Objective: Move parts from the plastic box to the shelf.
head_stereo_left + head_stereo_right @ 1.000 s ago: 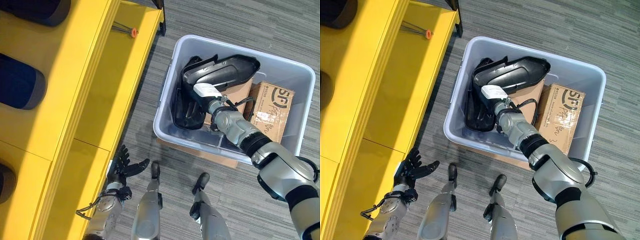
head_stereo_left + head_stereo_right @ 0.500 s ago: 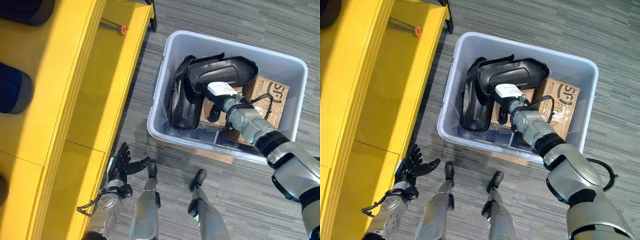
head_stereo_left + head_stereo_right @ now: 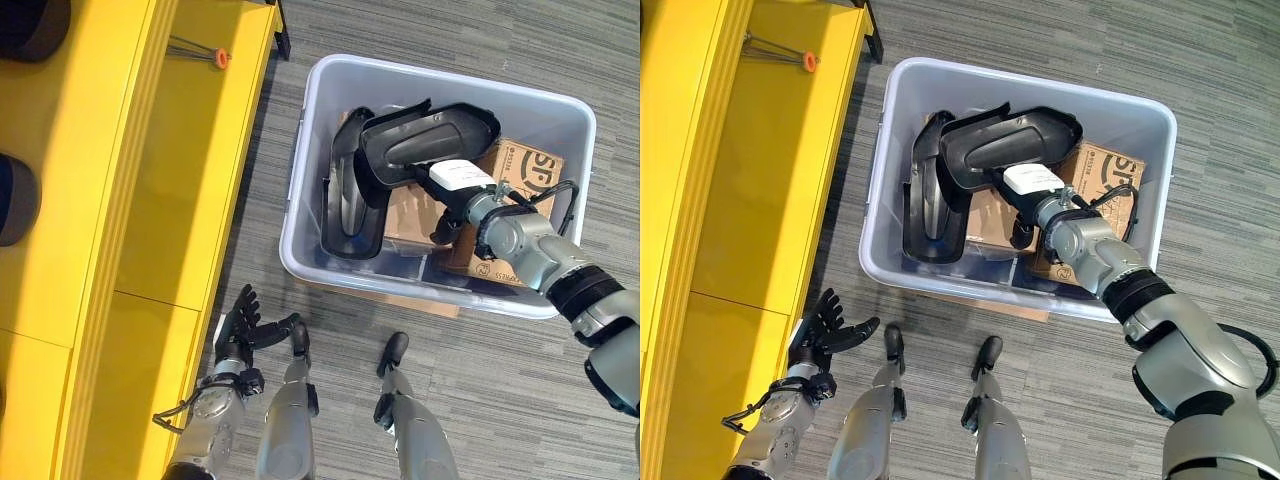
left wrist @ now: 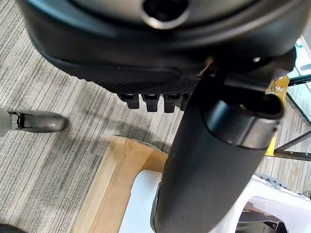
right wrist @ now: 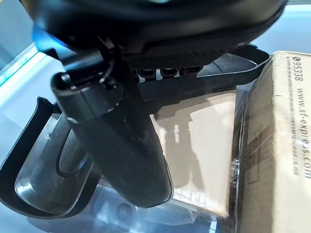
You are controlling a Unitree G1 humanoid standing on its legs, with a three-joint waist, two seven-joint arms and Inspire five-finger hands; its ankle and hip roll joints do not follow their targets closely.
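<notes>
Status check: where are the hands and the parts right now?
Right hand shut on upper black part in plastic box. Second black part beside cardboard boxes. Left hand open, low by yellow shelf.

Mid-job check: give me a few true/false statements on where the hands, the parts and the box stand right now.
1. The right hand is inside the plastic box. True.
2. The left hand holds a black part. False: it hangs open over the floor beside the shelf, holding nothing.
3. Black parts lie in the box. True.
4. The cardboard cartons sit on the shelf. False: they are inside the box.
5. The box stands on the shelf. False: it stands on the floor beside it.
</notes>
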